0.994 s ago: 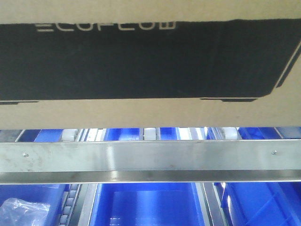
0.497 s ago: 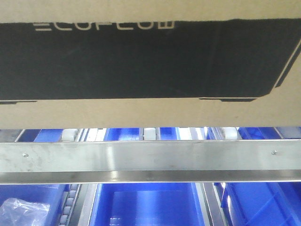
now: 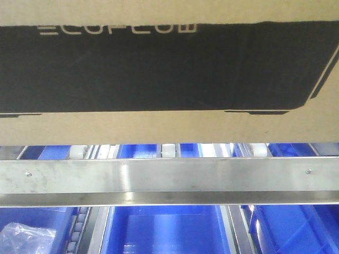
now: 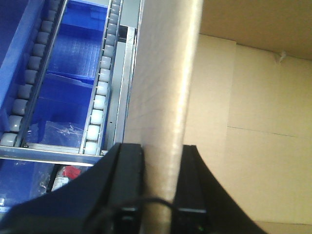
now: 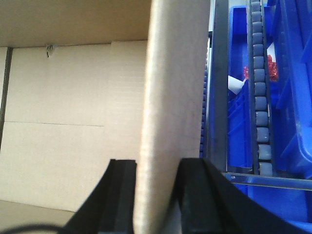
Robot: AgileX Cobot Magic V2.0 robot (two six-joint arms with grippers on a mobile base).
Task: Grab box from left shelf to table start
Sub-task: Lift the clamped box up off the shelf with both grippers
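The box (image 3: 169,127), brown cardboard with a black ECOFLOW panel, fills the top of the front view and spans its full width, just above the left shelf's steel front rail (image 3: 169,177). My left gripper (image 4: 161,148) is shut on an upright cardboard wall of the box (image 4: 165,73), one black finger on each side of it. My right gripper (image 5: 157,163) is shut on the box's opposite wall (image 5: 175,73) in the same way. The box's open inside shows beside each wall. The table is out of view.
Blue plastic bins (image 3: 169,233) sit below the rail, one holding a clear plastic bag (image 3: 26,238). Roller tracks (image 4: 100,97) (image 5: 261,97) run alongside the box on both sides. White rollers (image 3: 168,150) show just under the box's bottom edge.
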